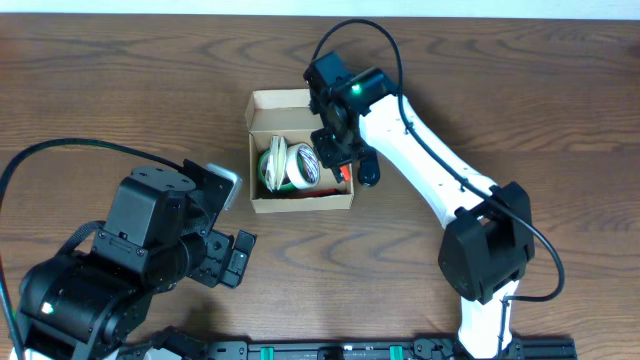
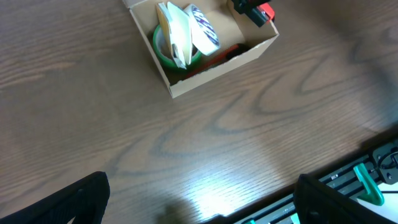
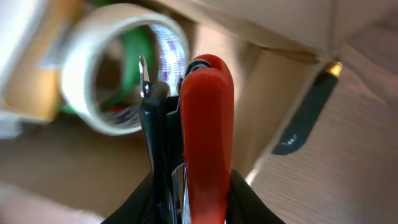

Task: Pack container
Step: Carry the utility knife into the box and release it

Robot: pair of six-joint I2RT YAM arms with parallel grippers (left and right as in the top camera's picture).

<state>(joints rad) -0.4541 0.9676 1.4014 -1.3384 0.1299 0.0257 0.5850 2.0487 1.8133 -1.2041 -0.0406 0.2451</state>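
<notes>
The container [image 1: 300, 205] is a tan cardboard box, open at mid-table. It holds a green tape roll [image 1: 270, 166], a white printed tape roll [image 1: 301, 164] and a red item along its front wall. My right gripper [image 1: 336, 142] is over the box's right end, shut on a red and black stapler [image 3: 208, 137] whose nose points down into the box [image 3: 273, 81] beside a cream tape roll [image 3: 87, 68]. The box [image 2: 217, 71], the rolls [image 2: 186, 34] and the stapler [image 2: 264, 11] show in the left wrist view. My left gripper [image 2: 199, 205] is open and empty, near the front left.
A dark pen-like object with a gold tip [image 3: 308, 115] lies on the wood table just outside the box's right wall; it also shows from above [image 1: 368, 170]. A black rail [image 2: 367, 174] runs along the table's front edge. The left arm's bulk [image 1: 110, 270] fills the front left.
</notes>
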